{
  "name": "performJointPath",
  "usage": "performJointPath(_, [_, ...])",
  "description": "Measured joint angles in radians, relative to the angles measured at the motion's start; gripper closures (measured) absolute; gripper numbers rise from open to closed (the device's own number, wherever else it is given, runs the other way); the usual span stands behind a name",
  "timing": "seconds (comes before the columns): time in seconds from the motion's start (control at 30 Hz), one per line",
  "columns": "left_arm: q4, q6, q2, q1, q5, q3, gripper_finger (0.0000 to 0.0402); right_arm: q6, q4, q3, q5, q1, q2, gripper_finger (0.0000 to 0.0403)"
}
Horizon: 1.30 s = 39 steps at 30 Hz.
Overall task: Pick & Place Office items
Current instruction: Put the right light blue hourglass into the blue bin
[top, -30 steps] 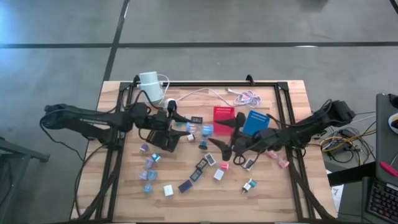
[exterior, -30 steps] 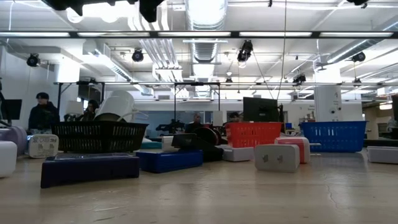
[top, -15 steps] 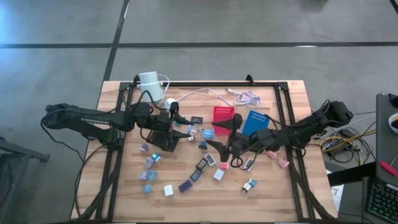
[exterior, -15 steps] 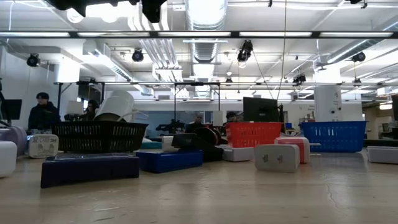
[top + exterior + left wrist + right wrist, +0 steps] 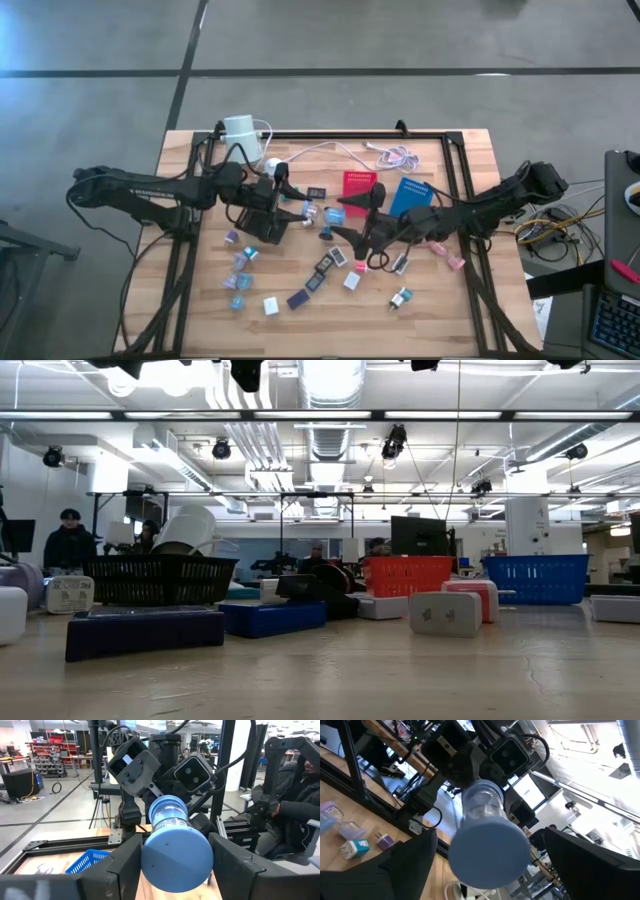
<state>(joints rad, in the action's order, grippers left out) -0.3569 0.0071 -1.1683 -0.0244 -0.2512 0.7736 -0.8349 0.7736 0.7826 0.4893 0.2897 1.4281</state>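
Left wrist view looks down the length of a blue cylinder (image 5: 169, 820), an office item with a round blue end cap and a printed band on its barrel. The left tool (image 5: 175, 866) is clamped on it, one dark finger (image 5: 125, 867) pressed to each side of the near cap. The cylinder points straight ahead of this tool, up off the counter (image 5: 440, 310).

In the right wrist view the same cylinder (image 5: 482, 805) comes end-on toward the right tool (image 5: 496, 867). That tool's jaws stand wide apart, with clear air between each finger and the cap. I cannot tell how far the cap reaches in between them.

The cylinder looks like light, stiff, smooth plastic, probably not fragile. Being round and slick, it would likely roll or twist in a loose pinch. The best hold for the right tool seems to be across the barrel on the free length ahead of the left tool's fingertips, jaws square to the axis and short of the end cap.

From above, both arms are held high and stretched toward the middle. The left tool (image 5: 298, 209) and right tool (image 5: 345, 218) face each other nose to nose, wrists roughly level. Other small office items (image 5: 300, 285) lie scattered below and behind the right tool, with the red tray (image 5: 357, 184) and blue tray (image 5: 410, 193) just beside its forearm.
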Motion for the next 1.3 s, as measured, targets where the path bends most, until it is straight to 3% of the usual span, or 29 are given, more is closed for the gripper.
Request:
performJointPath(0.53, [0.003,0.0,0.0,-0.012,0.0,-0.008,0.02,0.035,-0.016,-0.001,-0.047,-0.002,-0.001,0.0216])
performJointPath(0.73, [0.003,0.0,0.0,-0.013,0.003,-0.008,0.02,0.043,-0.031,-0.001,-0.043,-0.003,-0.002,0.0209])
performJointPath(0.93, [-0.002,0.0,-0.001,-0.013,0.003,-0.008,0.02,0.044,-0.038,-0.001,-0.045,-0.003,-0.001,0.0135])
performJointPath(1.07, [-0.002,0.0,-0.001,-0.013,0.003,-0.008,0.02,0.043,-0.038,-0.001,-0.035,-0.003,-0.001,0.0106])
performJointPath(1.2, [-0.002,0.0,-0.001,-0.013,0.003,-0.008,0.02,0.034,-0.038,-0.001,0.005,-0.003,-0.001,0.011])
performJointPath(1.3, [-0.002,0.0,-0.001,-0.014,0.001,-0.008,0.02,0.027,-0.043,-0.001,0.011,-0.003,-0.001,0.0138])
